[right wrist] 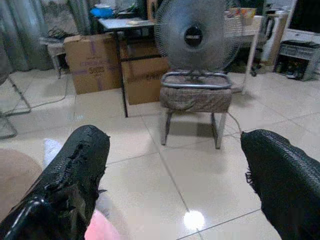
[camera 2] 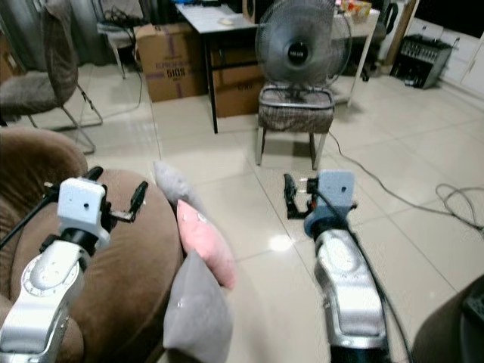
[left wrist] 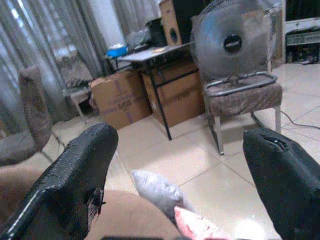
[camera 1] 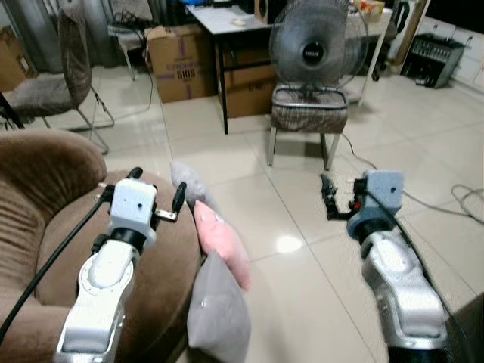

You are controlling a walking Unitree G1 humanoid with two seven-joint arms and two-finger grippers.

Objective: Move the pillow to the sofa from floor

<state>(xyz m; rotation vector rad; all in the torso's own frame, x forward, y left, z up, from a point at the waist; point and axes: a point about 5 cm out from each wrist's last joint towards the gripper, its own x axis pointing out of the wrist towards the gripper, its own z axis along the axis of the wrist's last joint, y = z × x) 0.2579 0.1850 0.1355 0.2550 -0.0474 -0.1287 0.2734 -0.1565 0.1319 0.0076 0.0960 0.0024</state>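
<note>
Three pillows lean on the floor against the front of the brown sofa (camera 1: 38, 189): a pale grey pillow (camera 1: 184, 181) farthest, a pink pillow (camera 1: 224, 243) in the middle, and a darker grey pillow (camera 1: 219, 314) nearest me. My left gripper (camera 1: 157, 187) hovers open over the sofa's rounded seat, just left of the pink pillow and holding nothing. The left wrist view looks past its fingers (left wrist: 75, 185) at the pale grey pillow (left wrist: 157, 190) and the tip of the pink pillow (left wrist: 200, 227). My right gripper (camera 1: 337, 200) is open above bare tile, to the right of the pillows.
A standing fan (camera 1: 311, 45) rests on a padded stool (camera 1: 308, 110) straight ahead. Behind it are cardboard boxes (camera 1: 180, 60) and a dark-legged table (camera 1: 227, 19). A chair (camera 1: 60, 79) stands at the far left. A cable (camera 1: 463, 200) lies on the tiles at the right.
</note>
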